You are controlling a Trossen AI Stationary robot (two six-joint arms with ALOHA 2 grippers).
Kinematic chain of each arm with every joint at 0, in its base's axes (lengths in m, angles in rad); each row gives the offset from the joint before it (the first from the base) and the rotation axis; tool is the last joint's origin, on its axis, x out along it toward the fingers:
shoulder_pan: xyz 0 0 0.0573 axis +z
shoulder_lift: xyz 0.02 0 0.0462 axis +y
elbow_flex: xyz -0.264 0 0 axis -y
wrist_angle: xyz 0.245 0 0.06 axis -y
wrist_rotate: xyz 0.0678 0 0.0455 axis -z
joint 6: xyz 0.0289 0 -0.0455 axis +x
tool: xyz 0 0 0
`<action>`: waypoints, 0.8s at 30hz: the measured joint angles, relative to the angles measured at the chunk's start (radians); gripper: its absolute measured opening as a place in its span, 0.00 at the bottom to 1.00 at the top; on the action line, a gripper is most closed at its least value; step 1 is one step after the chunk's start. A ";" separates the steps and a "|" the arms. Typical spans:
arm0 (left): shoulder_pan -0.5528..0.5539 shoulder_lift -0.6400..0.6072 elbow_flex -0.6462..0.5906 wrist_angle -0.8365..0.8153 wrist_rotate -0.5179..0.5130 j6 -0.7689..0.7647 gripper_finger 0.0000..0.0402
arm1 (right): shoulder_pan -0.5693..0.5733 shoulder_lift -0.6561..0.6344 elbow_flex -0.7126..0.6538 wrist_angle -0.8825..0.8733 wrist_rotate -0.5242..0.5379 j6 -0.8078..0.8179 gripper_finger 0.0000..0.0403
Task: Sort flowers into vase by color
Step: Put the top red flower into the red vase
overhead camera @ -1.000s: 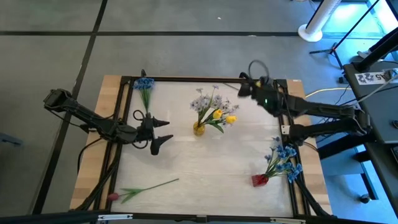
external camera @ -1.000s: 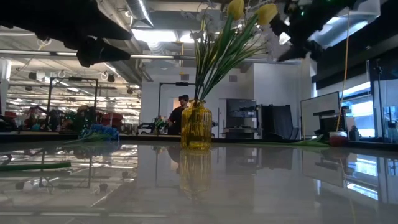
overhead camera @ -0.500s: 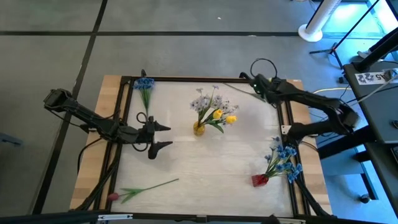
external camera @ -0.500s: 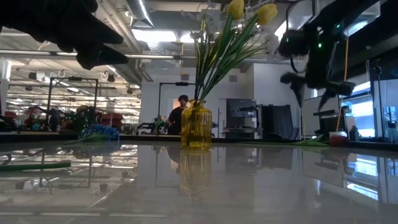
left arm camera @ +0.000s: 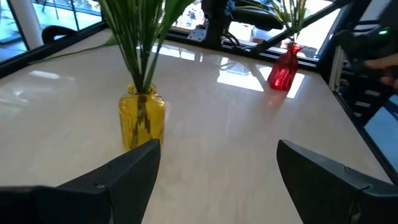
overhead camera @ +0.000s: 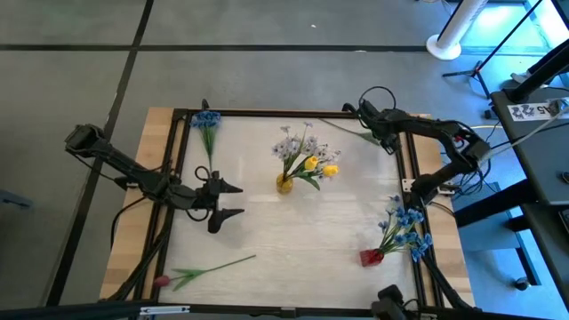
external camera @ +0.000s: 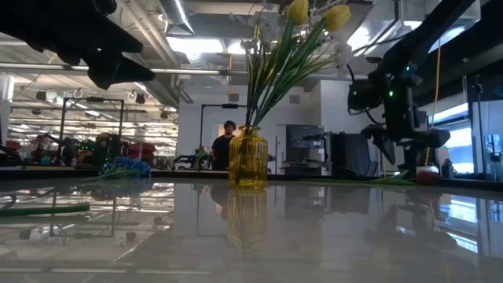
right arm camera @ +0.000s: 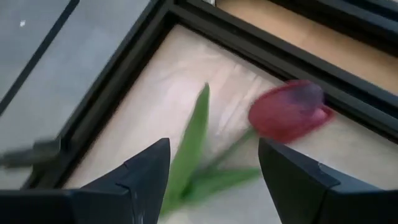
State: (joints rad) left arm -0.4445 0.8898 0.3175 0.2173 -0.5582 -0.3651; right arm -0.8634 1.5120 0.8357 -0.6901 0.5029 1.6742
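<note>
- Flowers are being shown in several places on the table [overhead camera: 267,233]: yellow tulips [overhead camera: 318,165] and pale lavender blooms [overhead camera: 293,143] are standing in a yellow glass vase [overhead camera: 284,184] near the middle.
- Blue flowers [overhead camera: 404,229] are being held in a red vase [overhead camera: 371,257] near the right edge; its mouth is being hidden by the blooms in the high view.
- A loose blue flower [overhead camera: 207,124] is lying at the far left corner, and a pink-headed flower [overhead camera: 203,269] is lying at the near left, its head resting over the frame rail.
- A red tulip [right arm camera: 289,111] is being seen blurred just past the right gripper [right arm camera: 214,168], lying in the far right corner beside the black frame [right arm camera: 124,74]; it is barely made out in the high view.
- The right gripper's fingers are being held apart over the tulip's stem, with nothing between them.
- The left gripper [overhead camera: 226,201] is being held spread and empty, left of the yellow vase and apart from it.
- In the low view, the tops of the bouquet are being cut off by the picture's edge.
</note>
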 joint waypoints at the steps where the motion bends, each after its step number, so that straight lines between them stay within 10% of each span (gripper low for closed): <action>1: -0.005 0.000 0.000 0.000 0.000 -0.007 0.79 | -0.012 0.015 0.000 0.019 -0.002 0.002 0.60; 14: -0.024 0.000 0.000 0.000 -0.007 0.006 0.79 | -0.023 0.186 0.014 0.107 -0.012 0.090 0.57; 24: -0.023 0.000 0.000 0.001 -0.007 0.035 0.79 | 0.026 0.187 0.012 0.051 -0.016 0.029 0.16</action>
State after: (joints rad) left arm -0.4675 0.8898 0.3173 0.2184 -0.5648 -0.3298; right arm -0.8376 1.6993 0.8474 -0.6395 0.4870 1.7033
